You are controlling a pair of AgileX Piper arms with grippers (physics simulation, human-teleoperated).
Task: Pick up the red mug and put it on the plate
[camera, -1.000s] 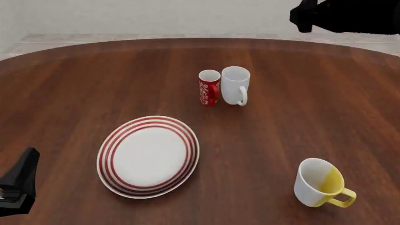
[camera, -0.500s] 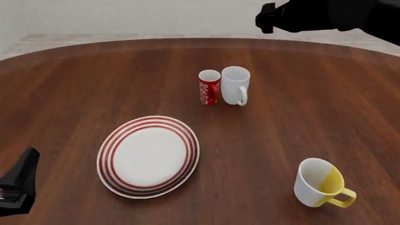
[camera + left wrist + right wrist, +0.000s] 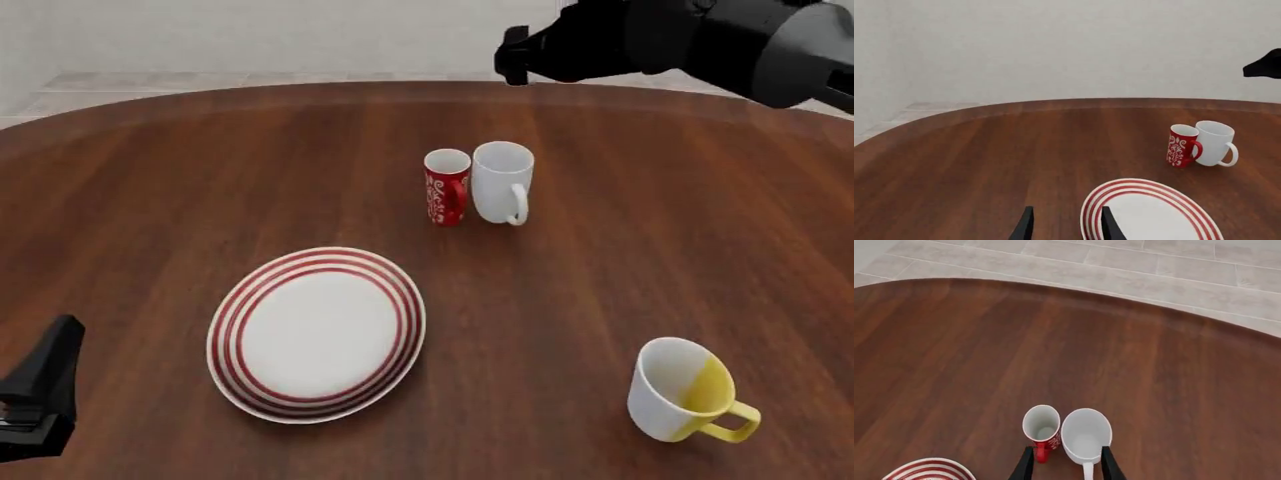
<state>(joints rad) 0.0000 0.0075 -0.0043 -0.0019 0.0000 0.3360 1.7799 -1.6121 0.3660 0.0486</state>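
The red mug (image 3: 447,187) stands upright at the table's middle back, touching the plain white mug (image 3: 502,182) on its right. It also shows in the left wrist view (image 3: 1181,146) and the right wrist view (image 3: 1041,426). The plate (image 3: 230,330) lies in front and to the left of the mugs, empty; its rim shows in the left wrist view (image 3: 1121,187). My right gripper (image 3: 511,55) hangs high over the table's far edge, behind and above the mugs, open and empty (image 3: 1064,466). My left gripper (image 3: 56,340) rests at the front left, open and empty (image 3: 1066,227).
A larger white-and-yellow mug (image 3: 681,390) stands at the front right, handle to the right. The round wooden table (image 3: 160,180) ends in a curved far edge with tiled floor (image 3: 1134,260) beyond.
My right arm has moved left along the table's back edge, now standing behind and above the two mugs. The mugs, plate and left gripper have not moved.
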